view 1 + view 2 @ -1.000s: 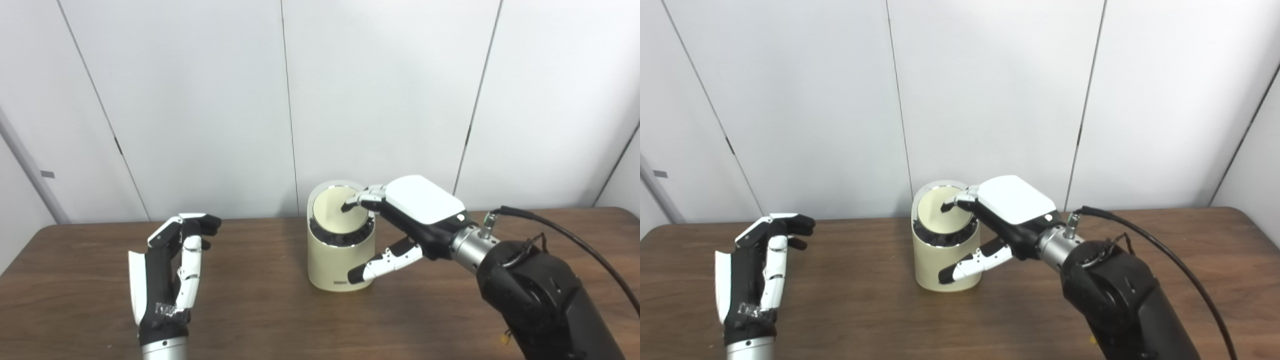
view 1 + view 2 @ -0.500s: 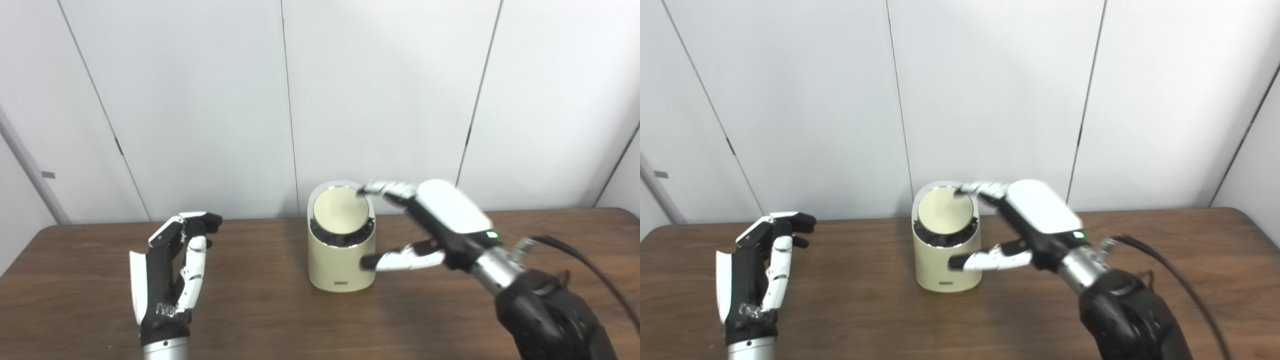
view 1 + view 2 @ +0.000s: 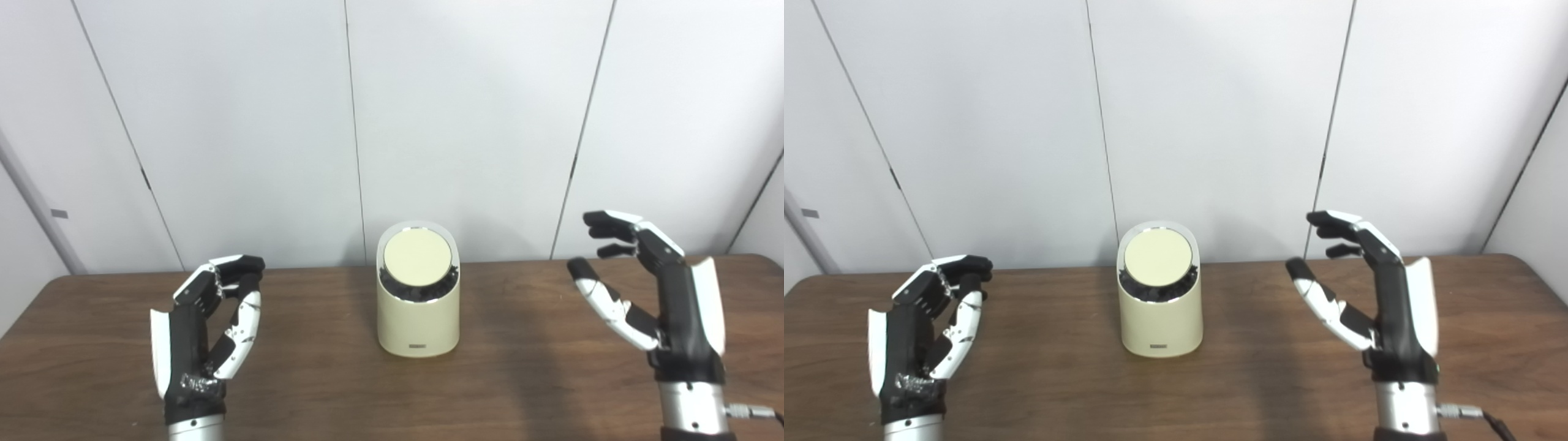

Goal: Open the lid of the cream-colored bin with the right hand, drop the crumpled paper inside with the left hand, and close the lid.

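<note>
The cream-colored bin point(image 3: 418, 318) stands upright in the middle of the brown table point(image 3: 520, 392). Its round lid point(image 3: 417, 256) sits tilted toward me in the rim, with a dark gap showing below it. My right hand point(image 3: 658, 294) is raised to the right of the bin, well apart from it, fingers spread and empty. My left hand point(image 3: 205, 324) is held up to the left of the bin, fingers curled but apart, holding nothing. No crumpled paper shows in either view.
White wall panels point(image 3: 465, 110) rise directly behind the table's far edge. A black cable point(image 3: 1488, 419) runs from the right wrist at the bottom right.
My right hand left the lid and swung away to the right, turning upright with fingers spread. The lid has settled in the rim. My left hand's fingers spread slightly.
</note>
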`<act>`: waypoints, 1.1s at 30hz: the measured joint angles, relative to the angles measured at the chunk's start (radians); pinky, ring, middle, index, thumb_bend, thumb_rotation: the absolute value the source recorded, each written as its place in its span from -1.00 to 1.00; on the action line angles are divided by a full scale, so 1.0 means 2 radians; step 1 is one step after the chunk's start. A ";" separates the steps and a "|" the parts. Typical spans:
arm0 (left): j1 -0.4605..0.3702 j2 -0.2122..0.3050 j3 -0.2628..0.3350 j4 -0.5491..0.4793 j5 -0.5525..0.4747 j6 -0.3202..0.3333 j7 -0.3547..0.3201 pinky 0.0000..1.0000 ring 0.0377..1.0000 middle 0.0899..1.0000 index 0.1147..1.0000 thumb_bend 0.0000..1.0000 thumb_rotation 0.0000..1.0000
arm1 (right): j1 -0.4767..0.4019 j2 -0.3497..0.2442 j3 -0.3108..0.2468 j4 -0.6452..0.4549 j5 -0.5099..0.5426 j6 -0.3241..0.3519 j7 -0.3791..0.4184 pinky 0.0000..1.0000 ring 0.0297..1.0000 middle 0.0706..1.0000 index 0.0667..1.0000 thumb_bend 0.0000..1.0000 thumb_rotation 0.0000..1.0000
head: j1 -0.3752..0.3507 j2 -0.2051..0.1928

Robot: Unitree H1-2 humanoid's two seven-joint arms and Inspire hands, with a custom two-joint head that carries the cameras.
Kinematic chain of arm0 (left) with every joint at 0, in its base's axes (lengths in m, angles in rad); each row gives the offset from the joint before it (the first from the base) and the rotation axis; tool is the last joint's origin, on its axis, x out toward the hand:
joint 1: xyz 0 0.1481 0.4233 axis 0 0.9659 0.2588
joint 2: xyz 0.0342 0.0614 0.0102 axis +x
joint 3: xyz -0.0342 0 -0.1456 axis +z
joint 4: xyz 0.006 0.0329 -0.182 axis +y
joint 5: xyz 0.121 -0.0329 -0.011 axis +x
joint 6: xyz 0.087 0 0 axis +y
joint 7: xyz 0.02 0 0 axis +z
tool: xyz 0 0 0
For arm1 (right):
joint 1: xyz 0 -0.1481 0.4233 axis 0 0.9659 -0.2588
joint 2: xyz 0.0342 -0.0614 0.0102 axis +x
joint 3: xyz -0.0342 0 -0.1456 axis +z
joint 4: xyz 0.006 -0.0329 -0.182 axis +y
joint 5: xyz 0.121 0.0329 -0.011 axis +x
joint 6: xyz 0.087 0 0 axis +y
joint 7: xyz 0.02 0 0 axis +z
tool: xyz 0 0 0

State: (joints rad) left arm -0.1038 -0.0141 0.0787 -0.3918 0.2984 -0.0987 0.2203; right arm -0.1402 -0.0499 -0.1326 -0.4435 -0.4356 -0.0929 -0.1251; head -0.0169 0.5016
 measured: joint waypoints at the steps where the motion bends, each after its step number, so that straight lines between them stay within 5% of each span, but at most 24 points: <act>1: 0.002 0.002 0.002 -0.001 0.000 0.000 0.000 -0.02 0.14 0.14 0.06 -0.54 -0.59 | 0.006 0.000 0.000 0.006 0.023 -0.010 -0.002 0.13 0.32 0.35 0.27 -0.43 -0.46 | 0.000 0.000; 9: 0.010 0.008 0.015 -0.023 -0.013 -0.002 0.001 -0.05 0.12 0.13 0.03 -0.57 -0.64 | 0.026 0.013 0.004 0.020 0.103 -0.062 -0.021 0.14 0.31 0.34 0.29 -0.48 -0.32 | 0.002 0.004; 33: 0.010 0.008 0.019 -0.036 -0.013 -0.003 0.000 -0.06 0.12 0.12 0.01 -0.59 -0.54 | 0.036 0.014 0.005 0.020 0.116 -0.074 -0.021 0.14 0.31 0.32 0.27 -0.44 -0.35 | 0.005 0.006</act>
State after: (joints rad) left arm -0.0841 0.0028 0.1168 -0.4637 0.2722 -0.1049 0.2198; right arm -0.0687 -0.0210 -0.1224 -0.4033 -0.2035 -0.2416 -0.1674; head -0.0077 0.5139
